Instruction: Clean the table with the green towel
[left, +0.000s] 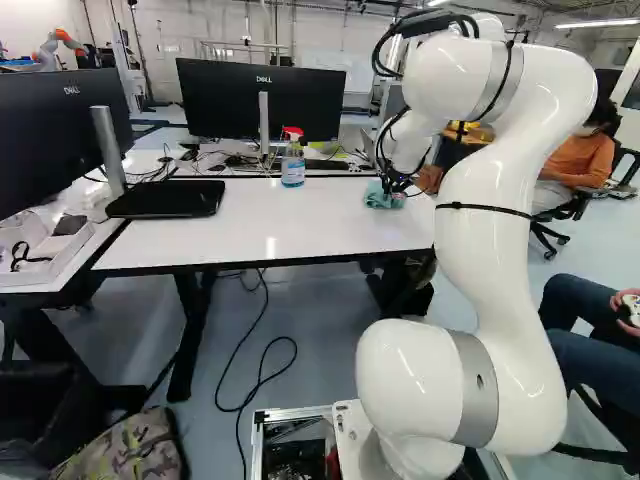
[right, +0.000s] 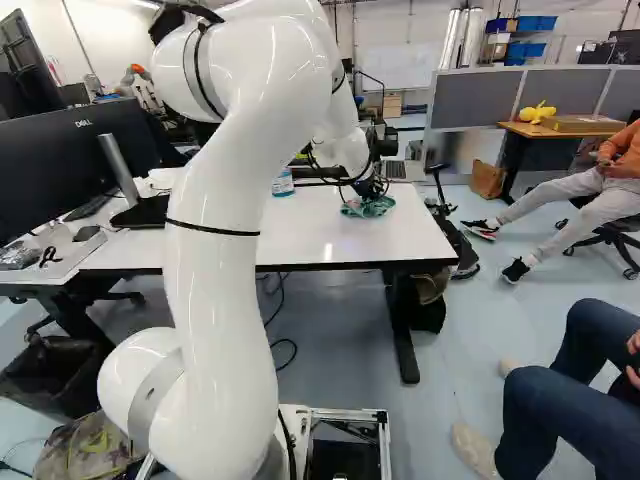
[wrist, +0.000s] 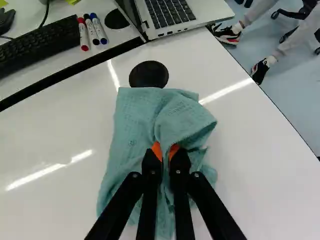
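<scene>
My gripper (left: 393, 184) is low over the right part of the white table (left: 250, 215) in the left base view, down at the green towel (left: 378, 198). In the wrist view the gripper (wrist: 166, 150) is shut on a fold of the towel (wrist: 135, 125), its orange pads pinching the cloth from both sides. The towel lies crumpled on the table, spreading around and ahead of the fingers. A spray bottle (left: 293, 165) with a red top stands on the table, left of the towel in the left base view.
Ahead of the towel are a round black disc (wrist: 149, 74), a laptop (wrist: 172, 15), several markers (wrist: 93, 31) and a keyboard (wrist: 40, 44). Monitors (left: 262, 98) stand behind and at the left. A seated person's legs (right: 560, 410) are right of the base. Another robot (left: 57, 48) stands far back.
</scene>
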